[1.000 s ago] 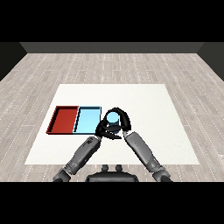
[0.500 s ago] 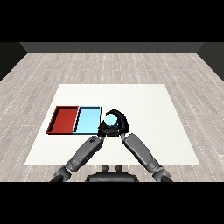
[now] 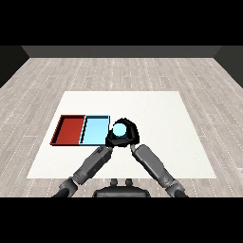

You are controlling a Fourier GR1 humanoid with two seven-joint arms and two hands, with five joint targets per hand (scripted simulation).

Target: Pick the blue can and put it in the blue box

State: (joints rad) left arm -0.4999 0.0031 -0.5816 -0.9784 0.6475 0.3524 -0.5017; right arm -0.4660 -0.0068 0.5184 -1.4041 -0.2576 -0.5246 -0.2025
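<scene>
Grey plank flooring surrounds a white table (image 3: 156,123), and on it the whole matter comes down to one short gap — the blue can (image 3: 119,129) sits just right of the light blue tray (image 3: 95,131), not yet over it.

That can shows as a pale blue disc, so its top faces the camera and its long axis seems to stand roughly upright, though its sides are hidden. Black fingers curl around it on the right and top. They belong to the right hand (image 3: 130,134), whose grey forearm comes up from the lower right, and it looks to be gripping the can. Whether the can rests on the table or is lifted clear, I cannot tell.

On the can's left side the left hand (image 3: 111,139) crowds in, close against the can and the right hand. Its fingers merge with the other black shapes, so whether they are open or closed cannot be told.

Further left lies the light blue tray, its near-right corner just beside the hands, and the red tray (image 3: 69,130) adjoins it on the far side. By my reading, the coming move is the right hand opening to leave the can to the left hand — the can must clear the tray's right rim before the left hand's release.
</scene>
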